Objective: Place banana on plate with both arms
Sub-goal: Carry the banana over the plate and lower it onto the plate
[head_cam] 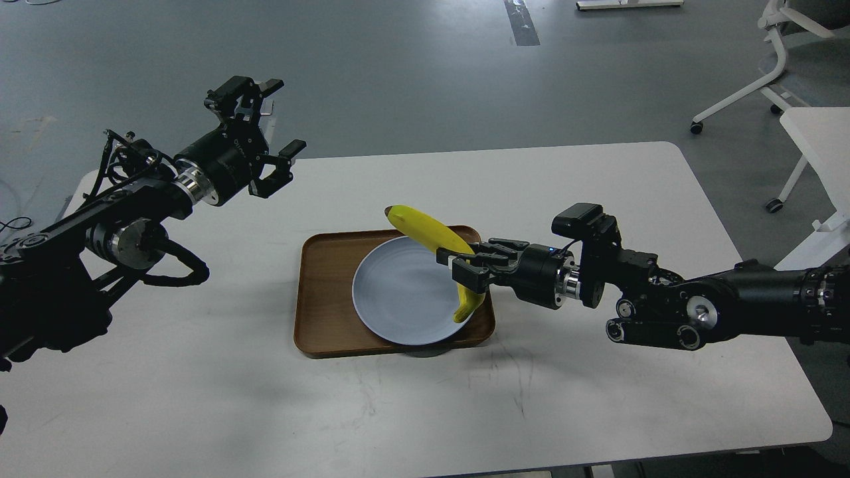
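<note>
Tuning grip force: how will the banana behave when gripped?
The banana looks stiff: it holds its curve in the right hand. Its smooth skin may slip. Held off-centre over the plate, it may pivot.

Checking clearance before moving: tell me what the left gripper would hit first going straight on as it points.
Nothing, as far as one view shows: the left gripper, open, points up-right over the table's far edge toward bare floor.

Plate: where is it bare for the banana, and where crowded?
Plate: bare centre and left, toward the tray. Crowded at its right rim, where the right end effector grips the banana. Left end effector is well clear.
</note>
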Motion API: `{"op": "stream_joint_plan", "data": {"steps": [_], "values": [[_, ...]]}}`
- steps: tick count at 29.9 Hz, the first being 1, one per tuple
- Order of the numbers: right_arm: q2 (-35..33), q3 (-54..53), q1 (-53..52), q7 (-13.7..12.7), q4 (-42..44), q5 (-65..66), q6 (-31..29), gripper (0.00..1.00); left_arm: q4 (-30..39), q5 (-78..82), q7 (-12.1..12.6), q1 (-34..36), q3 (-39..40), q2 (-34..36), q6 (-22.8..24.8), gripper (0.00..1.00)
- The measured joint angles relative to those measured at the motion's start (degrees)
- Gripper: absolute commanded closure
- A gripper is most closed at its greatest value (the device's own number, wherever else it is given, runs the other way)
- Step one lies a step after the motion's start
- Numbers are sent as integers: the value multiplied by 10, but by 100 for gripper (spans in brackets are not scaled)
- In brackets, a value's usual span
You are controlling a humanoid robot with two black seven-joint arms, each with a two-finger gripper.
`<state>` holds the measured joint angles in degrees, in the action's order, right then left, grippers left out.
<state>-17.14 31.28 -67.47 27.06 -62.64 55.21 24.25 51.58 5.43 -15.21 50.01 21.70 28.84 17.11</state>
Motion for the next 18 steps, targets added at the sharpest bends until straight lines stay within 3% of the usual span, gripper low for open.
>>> {"op": "stream_joint_plan", "data": {"steps": [11, 18], "values": [[96, 82, -32, 1, 59, -4, 0, 100, 3, 0, -1, 0, 1, 1, -1, 2], [101, 95, -34, -2, 86, -5, -1, 100, 3, 0, -4, 0, 1, 8, -1, 2]]}}
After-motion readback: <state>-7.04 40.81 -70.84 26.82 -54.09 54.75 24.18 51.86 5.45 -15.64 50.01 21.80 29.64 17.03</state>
